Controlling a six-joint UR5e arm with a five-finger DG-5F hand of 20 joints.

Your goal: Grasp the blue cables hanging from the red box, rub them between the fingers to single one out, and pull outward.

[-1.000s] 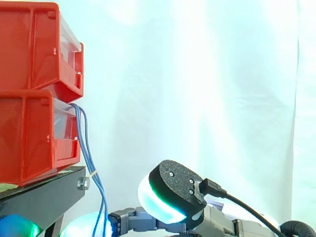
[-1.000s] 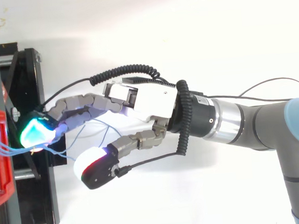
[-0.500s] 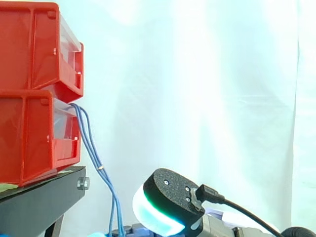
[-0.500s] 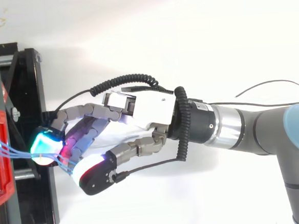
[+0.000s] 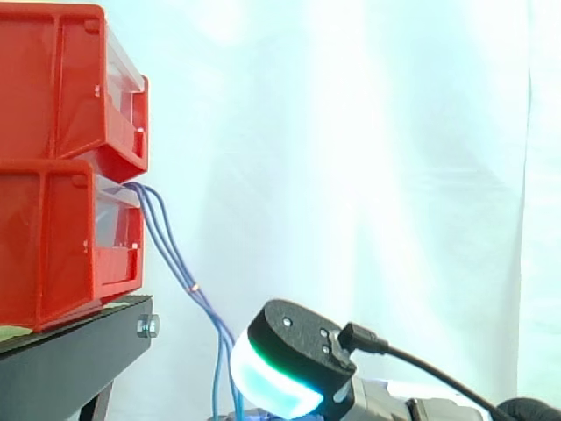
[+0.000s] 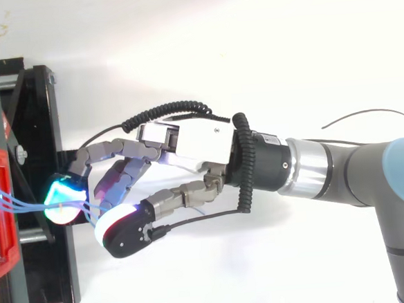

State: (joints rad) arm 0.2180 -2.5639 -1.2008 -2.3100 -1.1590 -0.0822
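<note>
Several thin blue cables hang from the lower red box and slant down to the right, drawn away from the stand. From above, the same cables run from the box's front to my hand. My fingers curl in toward the cables, and a cyan-green pad rests against them. The thumb's white-glowing pad closes in from the other side, so the cables are pinched between thumb and fingers. In the side view my hand sits low, below the stand's top.
A second red box is stacked on the lower one. Both rest on a black stand whose frame lies just behind my fingertips. A white curtain hangs behind, and a white surface spreads under the arm.
The thumb has closed onto the fingers around the cables. The hand has barely moved, while the cables have swung outward to the right.
</note>
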